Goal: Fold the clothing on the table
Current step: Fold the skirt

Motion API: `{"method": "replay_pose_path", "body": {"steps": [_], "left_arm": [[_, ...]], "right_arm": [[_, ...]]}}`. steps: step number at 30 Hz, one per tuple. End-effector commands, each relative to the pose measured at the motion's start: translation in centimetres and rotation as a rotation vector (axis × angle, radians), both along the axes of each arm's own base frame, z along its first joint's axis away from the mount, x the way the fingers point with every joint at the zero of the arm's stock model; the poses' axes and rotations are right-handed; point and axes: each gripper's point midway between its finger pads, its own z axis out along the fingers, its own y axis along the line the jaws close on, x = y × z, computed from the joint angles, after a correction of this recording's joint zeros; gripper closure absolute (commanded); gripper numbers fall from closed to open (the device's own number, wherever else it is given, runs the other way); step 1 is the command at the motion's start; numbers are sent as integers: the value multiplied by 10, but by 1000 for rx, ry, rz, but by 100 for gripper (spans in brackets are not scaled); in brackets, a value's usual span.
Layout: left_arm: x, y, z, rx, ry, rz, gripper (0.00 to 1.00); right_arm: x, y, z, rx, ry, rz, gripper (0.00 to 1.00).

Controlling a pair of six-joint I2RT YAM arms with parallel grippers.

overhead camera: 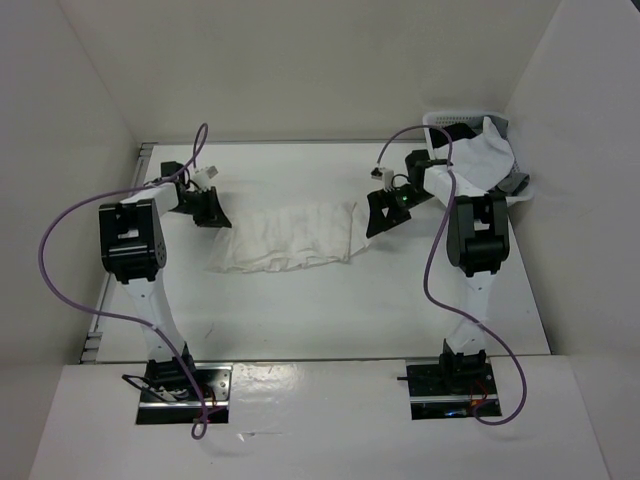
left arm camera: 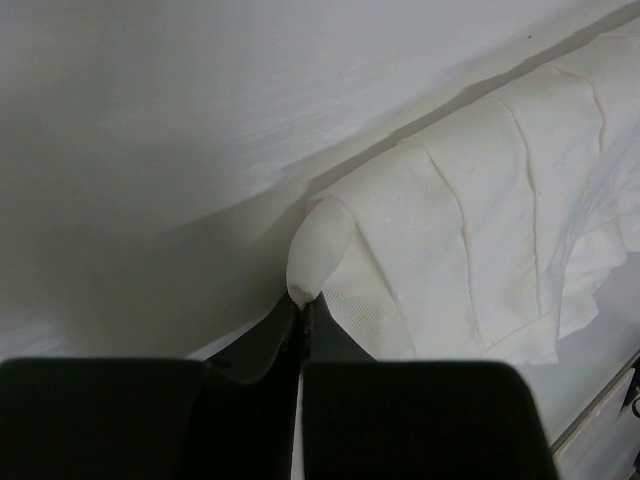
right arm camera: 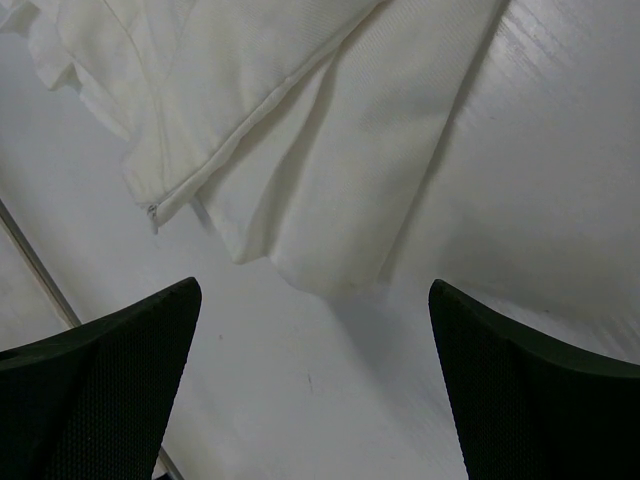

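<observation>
Left wrist view: the left gripper (left arm camera: 300, 302) is pinched tight on a corner of the clothing (left arm camera: 470, 220), which spreads ahead of it — the right gripper (right arm camera: 312, 290) gapes wide, empty, the opposite edge just ahead

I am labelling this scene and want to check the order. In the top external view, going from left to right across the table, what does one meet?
left pincer → clothing → right pincer → white basket, in the far right corner
</observation>
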Motion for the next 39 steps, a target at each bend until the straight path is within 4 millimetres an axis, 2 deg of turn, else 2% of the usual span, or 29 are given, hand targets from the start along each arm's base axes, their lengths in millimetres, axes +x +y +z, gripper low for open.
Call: {"method": "replay_pose_path", "body": {"steps": [1, 5, 12, 14, 15, 17, 19, 21, 26, 34, 39], "left_arm": [[1, -5, -8, -54, 43, -3, 100], [6, -7, -11, -80, 55, -3, 100], [2, -14, -16, -94, 72, -16, 100], [2, -14, -16, -94, 72, -16, 100], [2, -14, -16, -94, 72, -16, 100], [2, -14, -16, -94, 72, -16, 100], [-1, -14, -18, -96, 81, -16, 100], [-1, -14, -18, -96, 81, -16, 100], [-3, -14, -17, -92, 75, -22, 100], [-3, -14, -17, -92, 75, -22, 100], [-2, -14, -13, -91, 66, -23, 100]], "right_arm": [[2, 6, 4, 32, -23, 7, 1], [-5, 18, -7, 60, 17, 34, 1], [-20, 41, -28, 90, 98, 84, 1], [-17, 48, -27, 114, 96, 97, 1], [-24, 54, -32, 120, 128, 108, 1], [-21, 61, -27, 134, 126, 117, 3], [-26, 72, -32, 142, 141, 141, 4], [-27, 72, -36, 140, 159, 133, 7], [-23, 73, -34, 142, 148, 128, 18], [-25, 77, -38, 141, 163, 124, 50], [-29, 84, -38, 139, 164, 142, 59]]}}
